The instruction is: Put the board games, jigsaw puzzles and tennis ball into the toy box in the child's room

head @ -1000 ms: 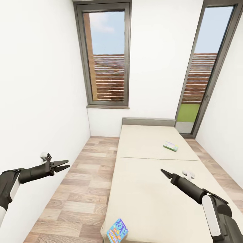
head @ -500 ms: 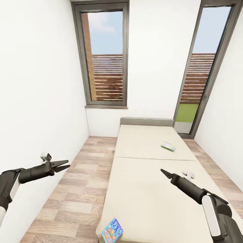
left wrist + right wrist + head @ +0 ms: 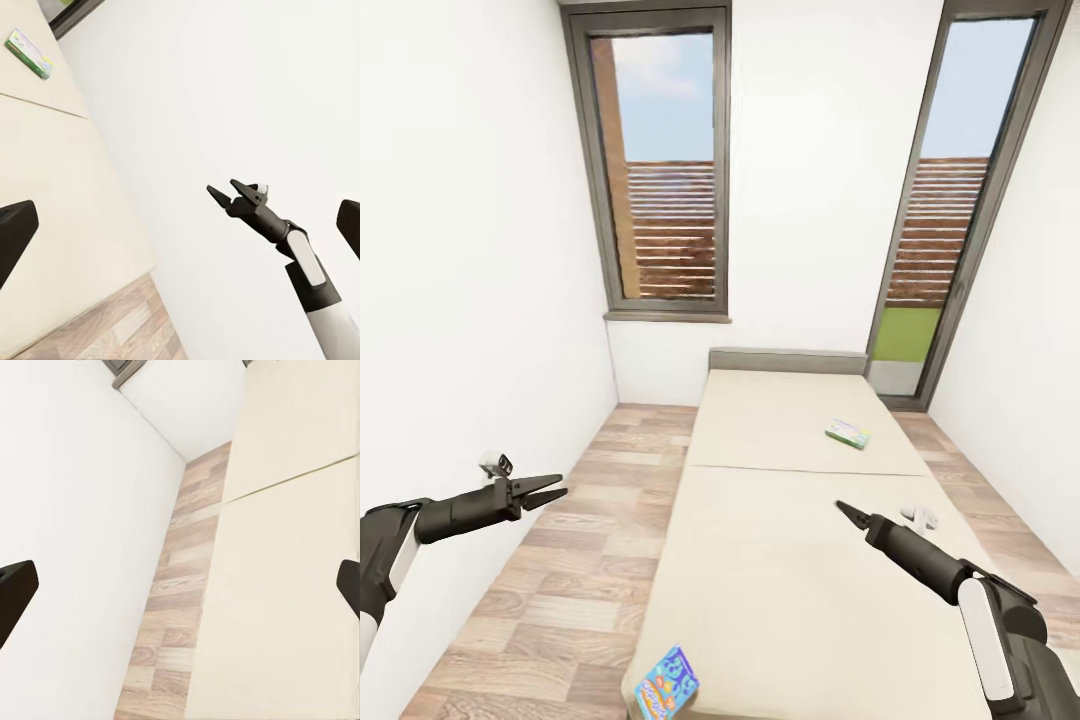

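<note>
Both pincers, left (image 3: 550, 492) and right (image 3: 844, 512), hang parted and empty, only the right one above smooth beige bed (image 3: 780, 560).

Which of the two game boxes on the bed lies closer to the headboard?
The white-green box, on the far mattress section; the blue box sits at the bed's near corner.

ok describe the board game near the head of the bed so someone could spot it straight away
Find the beige bed running toward the grey headboard. On the far mattress section lies a flat white-green box. The other game is blue and hangs at the near corner.
</note>
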{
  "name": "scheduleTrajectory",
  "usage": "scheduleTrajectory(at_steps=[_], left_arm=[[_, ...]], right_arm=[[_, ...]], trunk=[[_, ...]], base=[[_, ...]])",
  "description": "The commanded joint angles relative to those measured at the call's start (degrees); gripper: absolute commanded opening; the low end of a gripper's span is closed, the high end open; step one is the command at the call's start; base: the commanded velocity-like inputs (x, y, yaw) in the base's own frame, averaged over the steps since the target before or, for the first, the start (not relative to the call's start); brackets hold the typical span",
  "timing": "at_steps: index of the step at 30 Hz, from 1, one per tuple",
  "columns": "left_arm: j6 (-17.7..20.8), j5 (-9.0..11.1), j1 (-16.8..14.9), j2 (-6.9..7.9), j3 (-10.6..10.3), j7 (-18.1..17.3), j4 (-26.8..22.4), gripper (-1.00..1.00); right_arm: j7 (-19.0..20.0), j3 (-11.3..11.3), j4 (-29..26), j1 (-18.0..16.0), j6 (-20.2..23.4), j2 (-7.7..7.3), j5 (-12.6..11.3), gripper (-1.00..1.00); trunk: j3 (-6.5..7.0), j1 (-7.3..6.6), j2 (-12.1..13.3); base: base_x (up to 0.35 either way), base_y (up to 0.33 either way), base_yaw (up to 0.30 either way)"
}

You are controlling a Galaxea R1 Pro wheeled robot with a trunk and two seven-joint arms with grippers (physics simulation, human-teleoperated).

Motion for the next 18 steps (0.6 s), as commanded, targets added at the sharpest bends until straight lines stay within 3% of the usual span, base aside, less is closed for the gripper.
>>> scheduleTrajectory(at_steps=[1,10,18], left_arm=[[0.61,-0.09,-0.05,0.01,0.01,-0.25,-0.02,1.0],[0.61,-0.06,-0.05,-0.03,0.03,-0.25,-0.02,1.0],[0.62,-0.03,-0.05,-0.03,0.03,-0.25,-0.1,1.0]], right_arm=[[0.13,-0.09,-0.01,-0.06,0.4,0.0,-0.22,1.0],[0.37,-0.09,-0.09,-0.06,0.4,0.0,-0.22,1.0],[0.3,-0.09,-0.1,-0.06,0.4,0.0,-0.22,1.0]], trunk=[[-0.14,0.04,-0.13],[-0.14,0.04,-0.13],[-0.14,0.04,-0.13]], base=[[0.0,-0.247,0.0],[-0.013,-0.179,0.0],[-0.111,-0.229,0.0]])
